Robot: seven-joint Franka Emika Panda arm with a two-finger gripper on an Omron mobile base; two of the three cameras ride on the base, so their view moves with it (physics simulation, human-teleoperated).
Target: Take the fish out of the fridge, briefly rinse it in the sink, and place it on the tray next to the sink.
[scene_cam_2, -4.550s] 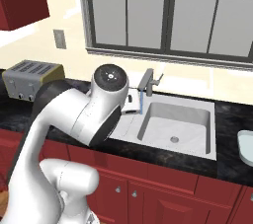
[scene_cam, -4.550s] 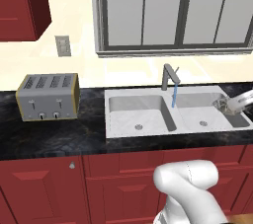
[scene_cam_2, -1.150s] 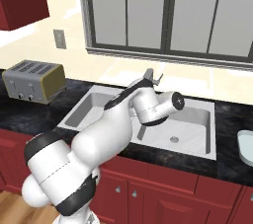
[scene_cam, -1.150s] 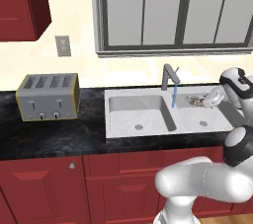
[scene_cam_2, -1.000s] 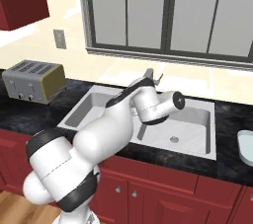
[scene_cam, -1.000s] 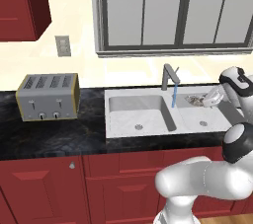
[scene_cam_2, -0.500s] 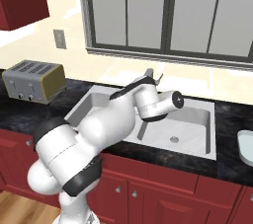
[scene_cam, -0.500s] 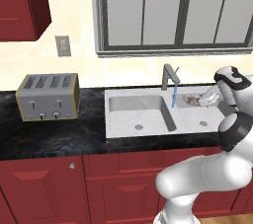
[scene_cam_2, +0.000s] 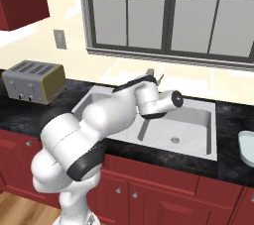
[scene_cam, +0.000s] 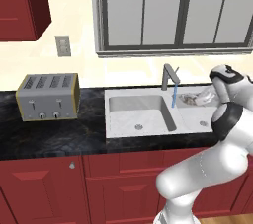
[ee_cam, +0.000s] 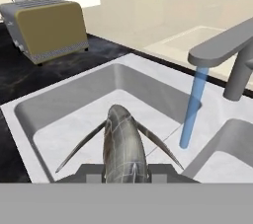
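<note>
While water runs in a blue stream (ee_cam: 191, 107) from the faucet (scene_cam: 169, 75), we see the sink (scene_cam: 148, 119) spanning the black counter (scene_cam: 59, 134), with the toaster (scene_cam: 48, 96) well off to its left. We read the hazards from that layout down to the grip itself.

Our arm (scene_cam_2: 99, 120) reaches across the sink's near edge, so a careless swing toward the tray (scene_cam_2: 246, 148), which sits at the far right of the counter, could clip the faucet or the basin wall.

Our gripper (ee_cam: 124, 172) is nearly closed, pinching the fish (ee_cam: 122, 144) by its body, head pointing away over the basins. In the left base view the fish (scene_cam: 193, 99) hangs just beside the stream, not clearly under it. We judge the rinse could miss if we do not shift it sideways.

Wet, slim and tapered, the fish could slide out of our narrow pinch and drop into the basin.
</note>
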